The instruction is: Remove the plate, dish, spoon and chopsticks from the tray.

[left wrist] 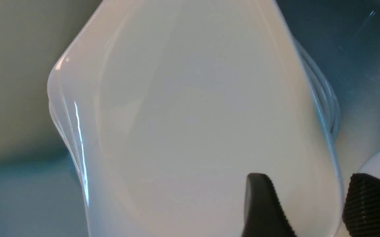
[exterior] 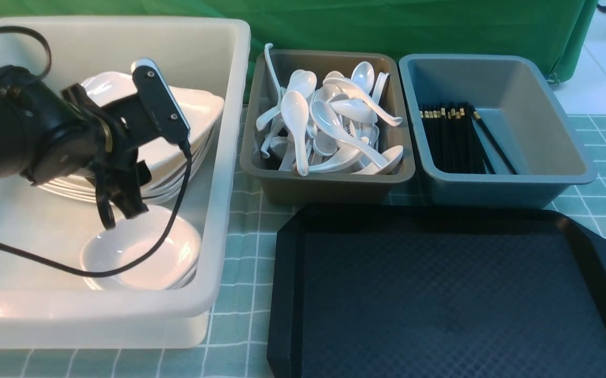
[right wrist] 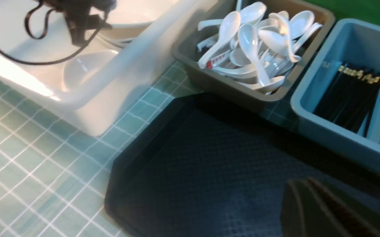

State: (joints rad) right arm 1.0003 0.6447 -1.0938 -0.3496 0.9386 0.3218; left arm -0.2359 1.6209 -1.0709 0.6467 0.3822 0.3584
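The black tray [exterior: 439,294] lies at the front right with nothing on it; it also shows in the right wrist view [right wrist: 209,164]. The large white plate [left wrist: 190,115] lies on top of a stack of plates [exterior: 198,113] in the big white tub [exterior: 229,157]. My left gripper [exterior: 119,210] is open inside the tub. In its wrist view, my left gripper [left wrist: 308,184] stands with its jaws on either side of the plate's near rim, a wide gap between them. My right gripper [right wrist: 351,204] is out of the front view. It hovers over the tray, blurred, shut and apparently empty.
A stack of small white dishes [exterior: 140,252] sits in the tub's front, just below my left gripper. A brown-grey bin holds several white spoons [exterior: 329,121]. A blue-grey bin holds several black chopsticks [exterior: 452,139]. A green-checked cloth [exterior: 240,262] covers the table.
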